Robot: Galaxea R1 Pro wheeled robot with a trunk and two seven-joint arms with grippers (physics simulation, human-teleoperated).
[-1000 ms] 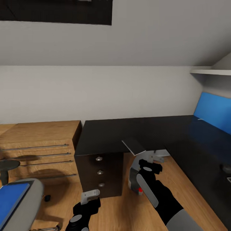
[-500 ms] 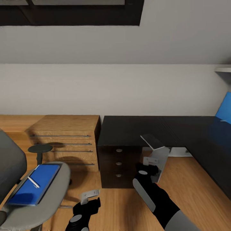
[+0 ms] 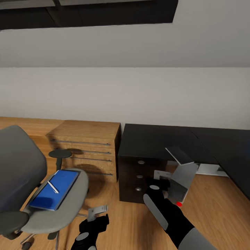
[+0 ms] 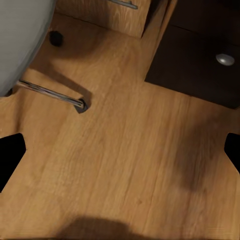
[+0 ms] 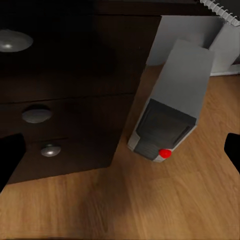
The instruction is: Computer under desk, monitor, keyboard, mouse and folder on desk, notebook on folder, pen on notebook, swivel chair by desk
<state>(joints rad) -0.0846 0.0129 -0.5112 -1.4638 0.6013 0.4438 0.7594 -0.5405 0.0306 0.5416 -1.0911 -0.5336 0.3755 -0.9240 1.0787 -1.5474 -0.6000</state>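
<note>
Blue folder (image 3: pixel 53 190) — flat on the swivel chair (image 3: pixel 45 205) seat, white pen (image 3: pixel 53 186) lying on it. Computer (image 3: pixel 180 182) on the floor beside the desk (image 3: pixel 156 140) drawers. Left gripper (image 3: pixel 96 210) and right gripper (image 3: pixel 160 177) — both spread wide, holding nothing. Risk: the castered chair may roll if nudged, shedding the pen.
</note>
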